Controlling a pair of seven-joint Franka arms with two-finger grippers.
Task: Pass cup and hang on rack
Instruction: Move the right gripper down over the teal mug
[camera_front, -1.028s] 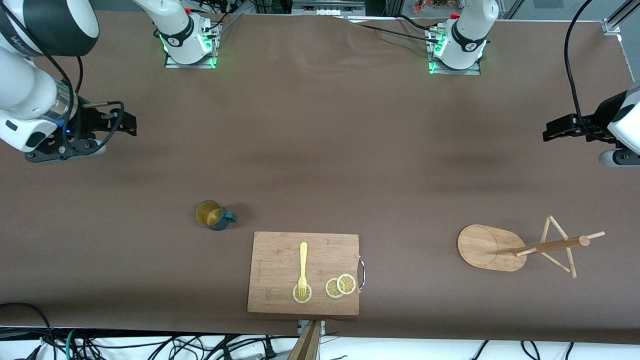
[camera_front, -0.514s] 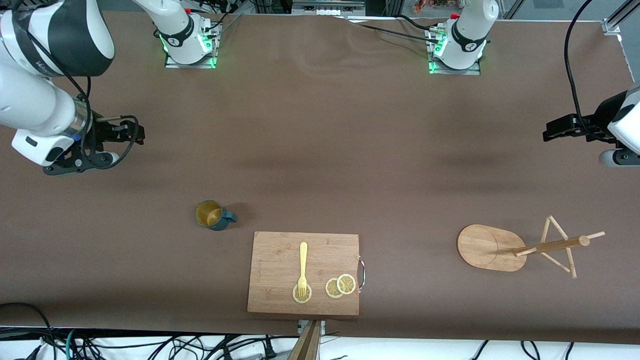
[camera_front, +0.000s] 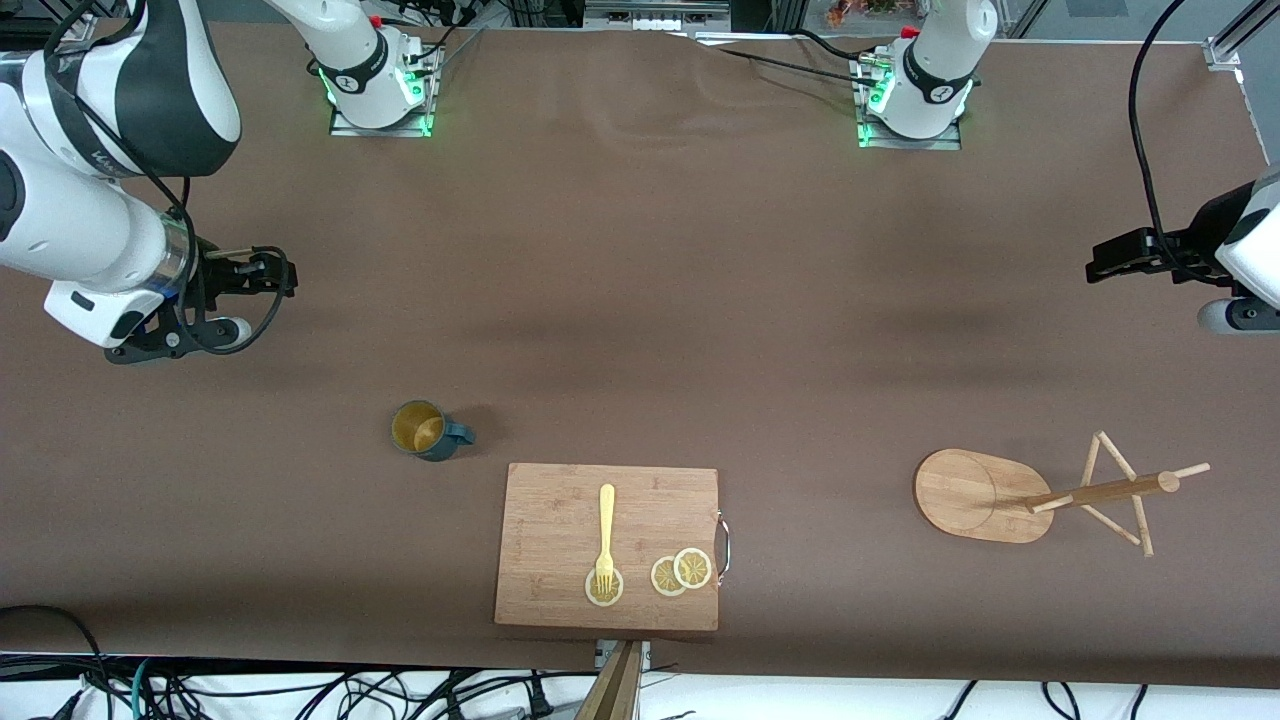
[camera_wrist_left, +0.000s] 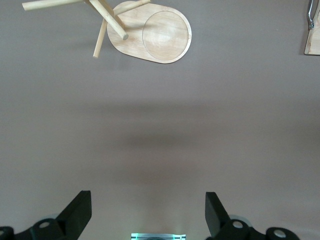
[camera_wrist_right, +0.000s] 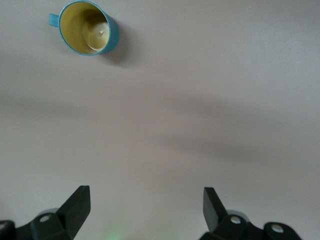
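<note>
Though upright, the cup (camera_front: 425, 430) shows no readable label.

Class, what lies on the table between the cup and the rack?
Between the cup and the rack, the front view shows the cutting board, slightly nearer the camera, carrying a fork and lemon slices.

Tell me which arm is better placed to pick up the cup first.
Right. The cup stands upright toward the right arm's end of the table, and the open right pincer already has it in view. The open left pincer waits over bare table at the rack's end.
</note>
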